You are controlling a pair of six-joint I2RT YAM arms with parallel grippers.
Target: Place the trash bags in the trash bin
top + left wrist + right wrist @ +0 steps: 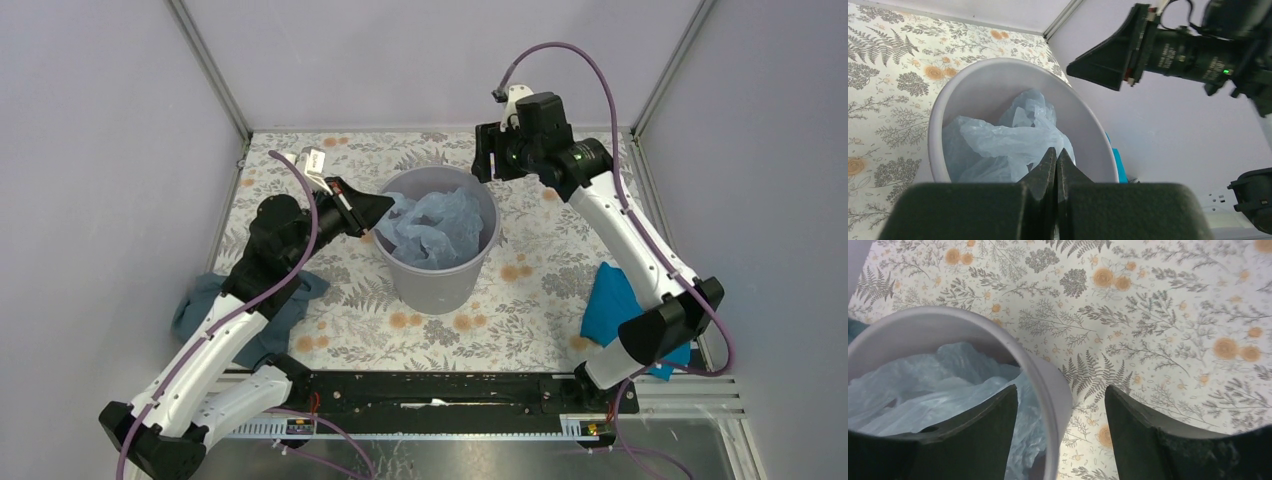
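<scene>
While the trash bag [435, 228] lay crumpled inside the trash bin [440, 285], with a fold draped over the bin's left rim, the left end effector [1055, 152] was held at that rim with its fingers pressed together; whether film was pinched between them could not be told. The right end effector [1060, 388] was poised above the bin's far right rim, fingers spread apart and nothing gripped. On the floral tabletop [540, 230], a teal-grey cloth [200, 300] was seen left of the bin and a bright blue cloth [608, 300] right of it.
</scene>
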